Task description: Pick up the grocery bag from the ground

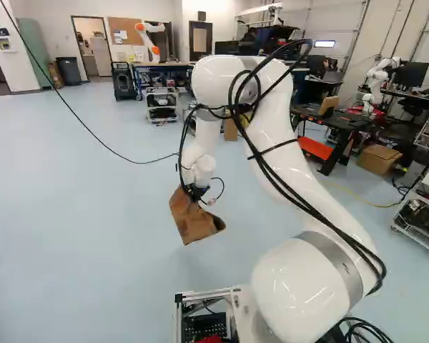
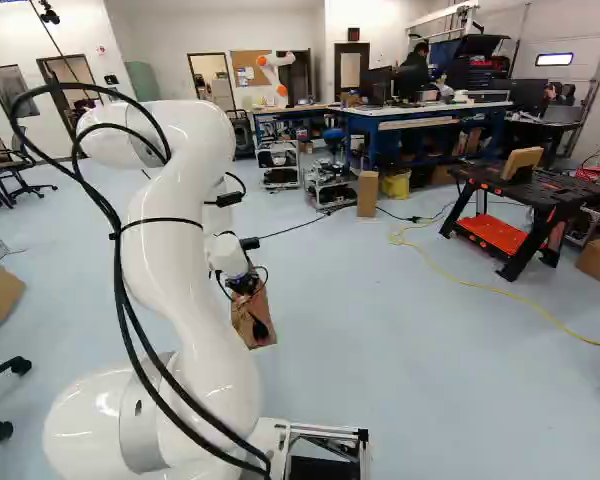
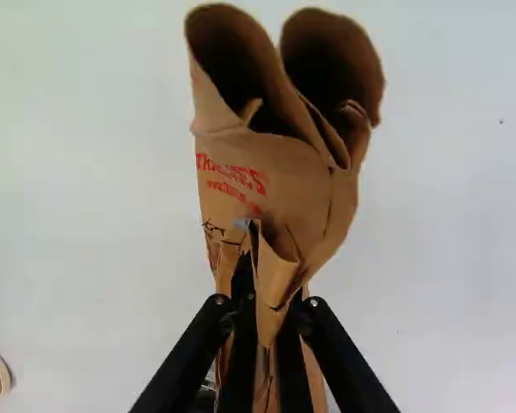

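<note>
Well, the black gripper with two fingers (image 3: 269, 303) is pinching the brown paper grocery bag (image 3: 279, 176), and a folded bit of paper is sitting tight between the fingers. The rest of the bag is poking out ahead of them, with two round, dark openings showing in the wrist view. In the left base view the bag is hanging at a tilt under the white robot arm (image 1: 286, 157), and it is looking lifted off the pale blue floor (image 1: 93, 214), with a soft shadow lying below it. So the grabbing part is looking done, and the job is getting close to its end.

To be doing this step well, the arm should be going up slowly and smoothly, with no jerks. The fingers should be squeezing just enough, since they are holding only a small fold, and thin paper could be ripping or slipping out. The bag is looking light and floppy, so it could be swinging. Turning the wrist gently should be helping.
</note>
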Controlling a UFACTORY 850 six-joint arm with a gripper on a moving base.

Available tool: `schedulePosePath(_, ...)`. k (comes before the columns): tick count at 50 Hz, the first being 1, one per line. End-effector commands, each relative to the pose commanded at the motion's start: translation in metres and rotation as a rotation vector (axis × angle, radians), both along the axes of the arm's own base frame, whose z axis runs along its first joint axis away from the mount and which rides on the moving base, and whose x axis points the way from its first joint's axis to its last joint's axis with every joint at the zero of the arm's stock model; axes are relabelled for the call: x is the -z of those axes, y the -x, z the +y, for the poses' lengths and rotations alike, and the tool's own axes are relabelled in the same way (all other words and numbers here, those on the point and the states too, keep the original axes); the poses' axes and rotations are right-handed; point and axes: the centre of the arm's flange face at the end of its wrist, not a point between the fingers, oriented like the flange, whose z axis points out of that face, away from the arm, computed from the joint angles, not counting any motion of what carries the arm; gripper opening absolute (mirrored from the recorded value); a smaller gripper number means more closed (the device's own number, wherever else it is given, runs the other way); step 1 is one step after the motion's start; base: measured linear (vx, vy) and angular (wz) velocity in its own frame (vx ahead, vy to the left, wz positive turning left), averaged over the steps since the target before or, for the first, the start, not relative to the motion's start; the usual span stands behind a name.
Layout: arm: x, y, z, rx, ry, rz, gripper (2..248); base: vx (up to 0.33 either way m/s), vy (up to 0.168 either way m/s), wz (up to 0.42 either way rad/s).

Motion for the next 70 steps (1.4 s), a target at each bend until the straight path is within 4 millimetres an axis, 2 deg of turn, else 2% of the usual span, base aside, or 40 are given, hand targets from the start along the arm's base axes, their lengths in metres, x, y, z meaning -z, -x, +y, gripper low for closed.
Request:
schedulePosePath(49,-0.135,0.071,-0.006,-0.036,-0.110,-0.317,22,0.000,0.000,0.000)
schedulePosePath(62,-0.163,0.094,-0.010,-0.046,-0.127,-0.361,22,0.000,0.000,0.000)
schedulePosePath(70,-0.169,0.104,-0.011,-0.051,-0.131,-0.369,22,0.000,0.000,0.000)
